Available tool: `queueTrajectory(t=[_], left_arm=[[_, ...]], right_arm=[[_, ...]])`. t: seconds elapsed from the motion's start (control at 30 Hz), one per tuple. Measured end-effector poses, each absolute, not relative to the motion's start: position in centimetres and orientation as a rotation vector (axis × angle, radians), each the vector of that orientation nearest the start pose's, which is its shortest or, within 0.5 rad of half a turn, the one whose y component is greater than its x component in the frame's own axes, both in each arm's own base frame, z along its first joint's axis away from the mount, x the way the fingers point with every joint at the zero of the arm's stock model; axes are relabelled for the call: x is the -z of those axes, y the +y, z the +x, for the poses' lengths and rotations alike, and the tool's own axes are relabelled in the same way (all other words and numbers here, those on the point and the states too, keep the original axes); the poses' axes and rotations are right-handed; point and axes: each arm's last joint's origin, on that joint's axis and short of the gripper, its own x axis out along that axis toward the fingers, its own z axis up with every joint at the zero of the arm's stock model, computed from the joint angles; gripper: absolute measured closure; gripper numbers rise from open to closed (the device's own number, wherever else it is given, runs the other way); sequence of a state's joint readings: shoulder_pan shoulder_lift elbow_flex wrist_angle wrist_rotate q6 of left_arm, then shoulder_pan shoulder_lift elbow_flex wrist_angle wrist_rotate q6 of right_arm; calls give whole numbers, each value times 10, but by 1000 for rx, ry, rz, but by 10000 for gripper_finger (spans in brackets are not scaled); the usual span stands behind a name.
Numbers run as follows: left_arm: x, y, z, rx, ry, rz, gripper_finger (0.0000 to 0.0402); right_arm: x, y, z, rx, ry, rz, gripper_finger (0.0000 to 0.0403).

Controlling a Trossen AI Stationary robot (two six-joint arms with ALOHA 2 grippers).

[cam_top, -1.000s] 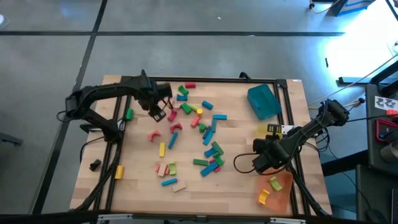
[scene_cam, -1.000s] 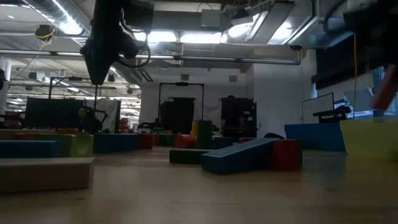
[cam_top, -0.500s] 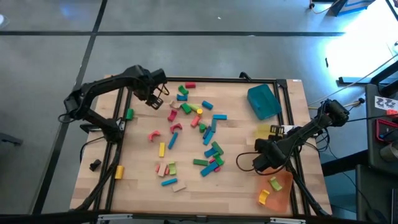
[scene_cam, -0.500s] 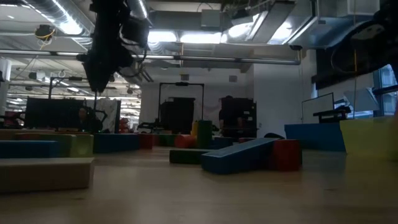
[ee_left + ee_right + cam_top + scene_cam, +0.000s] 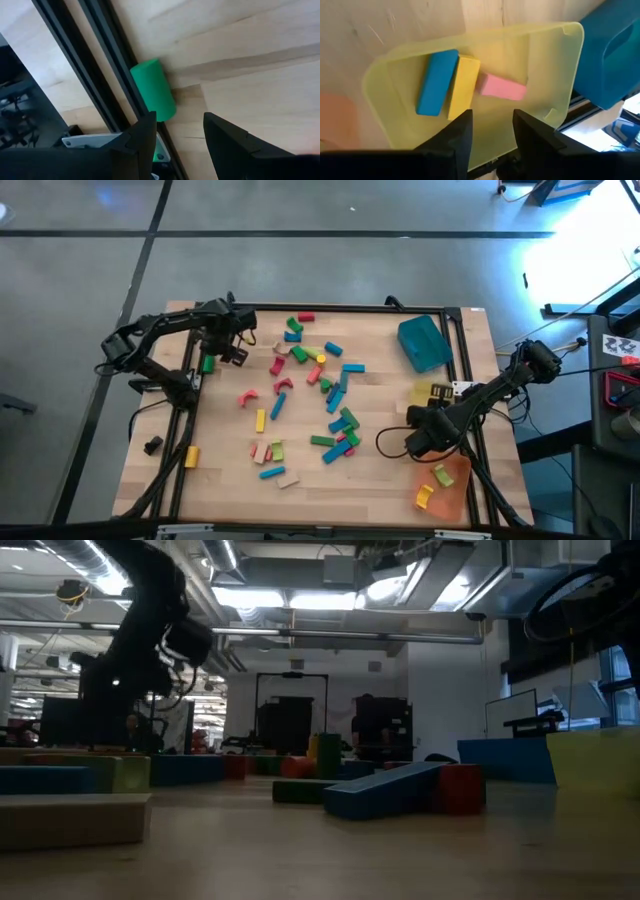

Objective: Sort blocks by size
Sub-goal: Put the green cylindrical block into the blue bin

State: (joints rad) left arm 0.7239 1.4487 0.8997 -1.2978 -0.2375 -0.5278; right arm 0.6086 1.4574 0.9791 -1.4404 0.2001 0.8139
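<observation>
High view: blocks (image 5: 318, 408) scattered mid-table; left gripper (image 5: 222, 348) at the left rail.

Left wrist view: fingers apart, empty; green cylinder (image 5: 153, 90) against the rail (image 5: 112, 75). Risk: it rolls, or a finger strikes the rail.

Right wrist view: right gripper (image 5: 492, 131) apart, empty, over the yellow tray (image 5: 540, 80) holding 3 bars. Risk: clipping the wall.

Robotics lab: ceiling ducts (image 5: 330, 600), equipment racks (image 5: 290, 710)
</observation>
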Motion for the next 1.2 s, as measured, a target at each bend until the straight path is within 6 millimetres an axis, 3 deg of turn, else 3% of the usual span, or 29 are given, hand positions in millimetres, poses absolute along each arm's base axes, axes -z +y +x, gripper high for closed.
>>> queueTrajectory(t=[0.33,0.73,0.97,1.2], left_arm=[[-161,137,130,-1222,1638,-789,254],[-149,144,118,-1323,1582,-804,254],[-136,144,112,-1252,1540,-888,255],[-135,145,111,-1214,1551,-885,283]], right_arm=[[-215,113,172,412,1655,-150,260],[-215,113,172,411,1655,-150,260],[-215,113,172,417,1643,-165,260],[-215,111,174,433,1594,-232,260]])
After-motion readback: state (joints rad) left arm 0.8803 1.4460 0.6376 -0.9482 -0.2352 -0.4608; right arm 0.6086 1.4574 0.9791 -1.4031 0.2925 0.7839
